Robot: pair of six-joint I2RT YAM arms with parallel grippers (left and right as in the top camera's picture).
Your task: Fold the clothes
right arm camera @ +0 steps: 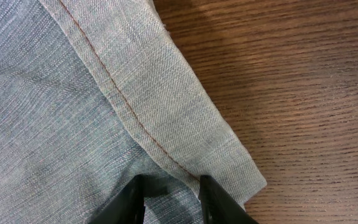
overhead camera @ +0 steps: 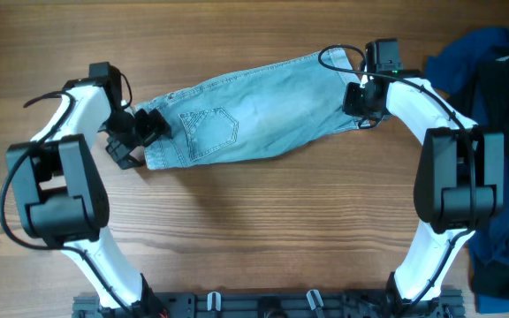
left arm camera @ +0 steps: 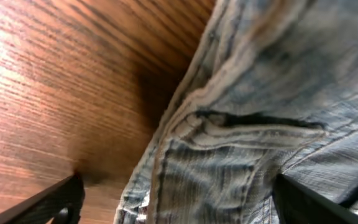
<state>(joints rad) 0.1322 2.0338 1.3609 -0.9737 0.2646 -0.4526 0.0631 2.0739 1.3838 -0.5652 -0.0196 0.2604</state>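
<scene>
The clothes, light blue jeans (overhead camera: 254, 115), lie folded in a slanted band across the table, back pocket (overhead camera: 208, 128) up. My left gripper (overhead camera: 140, 137) is at their left waist end and stands wide open. In the left wrist view its fingers (left arm camera: 61, 202) are far apart, with the waistband (left arm camera: 229, 124) between them and loose. My right gripper (overhead camera: 360, 97) sits on the right cuff end. In the right wrist view it (right arm camera: 171, 199) is a little open, with flat denim (right arm camera: 73, 112) and the stitched hem (right arm camera: 166, 106) lying between its fingers, not pinched.
A dark blue garment (overhead camera: 467, 62) and a black garment (overhead camera: 502, 115) are piled at the table's right edge, behind my right arm. Bare wood (overhead camera: 263, 221) lies in front of the jeans. A black rail (overhead camera: 263, 305) runs along the front edge.
</scene>
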